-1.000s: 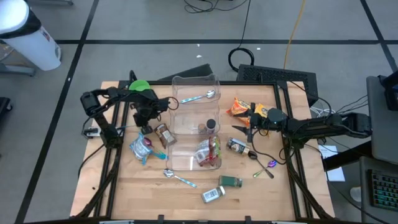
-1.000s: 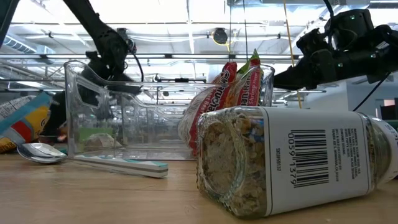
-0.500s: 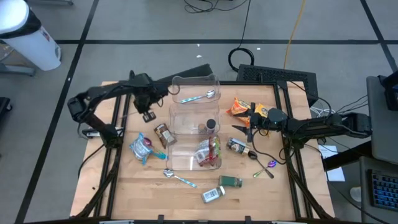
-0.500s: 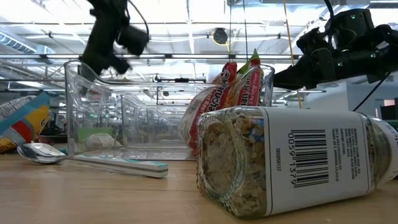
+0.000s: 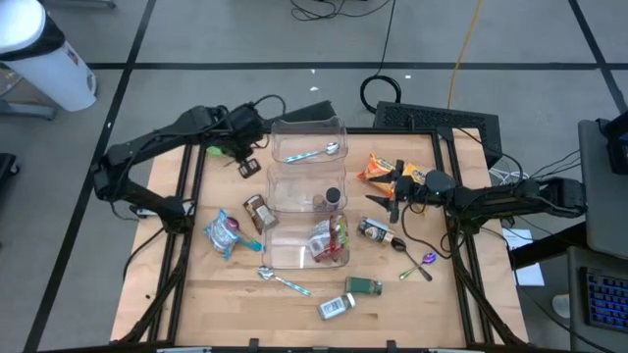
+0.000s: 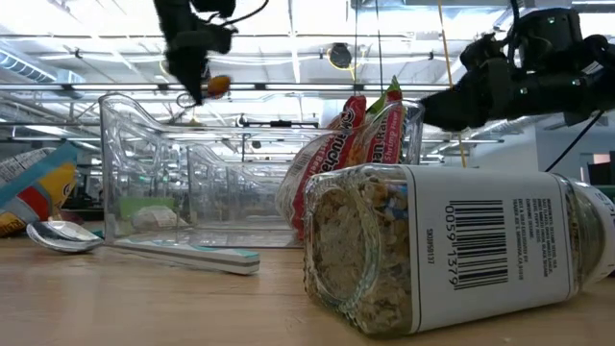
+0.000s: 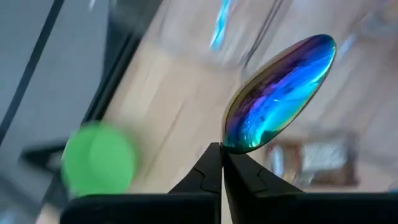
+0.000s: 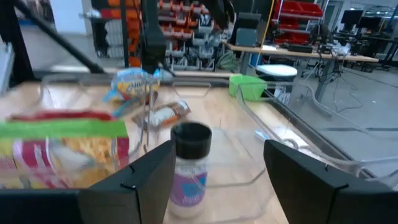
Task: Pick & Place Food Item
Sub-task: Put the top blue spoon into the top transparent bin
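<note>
Your left claw (image 7: 221, 155) is up over the far left part of the bench (image 5: 294, 314), just beside the clear bin's (image 5: 306, 191) far left corner. Its fingers are pressed together on the handle of a spoon (image 7: 280, 93) with a shiny blue-green bowl, and the spoon stands out past the fingertips, clear of the bench. In the low view that claw (image 6: 197, 91) hangs above the bin's (image 6: 154, 173) rim.

Your right claw (image 5: 392, 203) is up over the right side of the bench, just beside the bin's right wall, with its fingers spread and nothing between them. From its wrist camera you look past the fingers at a small black-capped bottle (image 8: 188, 162) standing in the bin, with a red and green snack bag (image 8: 62, 149) close beside it.

Inside the bin you also have a blue-handled spoon (image 5: 314, 152) in the far compartment. On the bench lie an orange snack bag (image 5: 378, 169) near the right claw, a blue packet (image 5: 224, 233) on the left, and a spice jar (image 6: 452, 250) on its side at the near edge.
</note>
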Robot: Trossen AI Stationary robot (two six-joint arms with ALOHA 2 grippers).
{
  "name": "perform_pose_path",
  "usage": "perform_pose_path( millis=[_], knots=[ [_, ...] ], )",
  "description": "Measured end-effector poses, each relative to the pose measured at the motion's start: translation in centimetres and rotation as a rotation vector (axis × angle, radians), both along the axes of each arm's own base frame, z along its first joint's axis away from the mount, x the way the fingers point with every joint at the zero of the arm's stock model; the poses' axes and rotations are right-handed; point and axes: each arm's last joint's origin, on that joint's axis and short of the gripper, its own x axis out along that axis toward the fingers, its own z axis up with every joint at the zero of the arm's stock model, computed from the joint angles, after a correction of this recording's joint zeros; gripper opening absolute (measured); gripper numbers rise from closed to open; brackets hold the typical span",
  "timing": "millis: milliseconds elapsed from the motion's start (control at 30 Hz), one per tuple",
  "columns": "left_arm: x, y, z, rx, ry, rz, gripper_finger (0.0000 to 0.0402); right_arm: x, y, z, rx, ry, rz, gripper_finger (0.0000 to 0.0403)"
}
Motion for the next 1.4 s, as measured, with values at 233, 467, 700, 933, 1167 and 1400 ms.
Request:
perform_pose_path(
  millis=[233, 467, 700, 933, 1167, 1400],
  knots=[
    [4.5, -0.4, 1.0, 0.125, -0.408, -0.274, 0.0002, 0.0, 0.0, 0.6, 0.055, -0.074, 0.0, 0.024],
    [8.6, -4.4, 2.2, 0.287, -0.779, -0.477, 0.0002, 0.1, 0.5, 1.0, 0.219, -0.136, 0.032, 0.024],
    [10.2, -11.1, -1.9, 0.344, -1.035, -0.601, 0.0002, 0.5, 2.7, 1.0, 0.238, -0.127, 0.155, 0.024],
    [8.9, -16.5, -5.4, 0.336, -1.186, -0.589, 0.0001, 0.5, 3.9, 1.5, 0.234, -0.185, 0.095, 0.024],
    [7.8, -18.5, -6.4, 0.5, -1.169, -0.505, 0.0003, 0.5, 4.4, 1.8, 0.243, -0.216, 0.104, 0.024],
    [8.1, -15.1, -6.7, 0.627, -1.058, -0.329, 0.0003, 0.5, 5.1, 1.8, 0.248, -0.21, 0.145, 0.024]
  ],
)
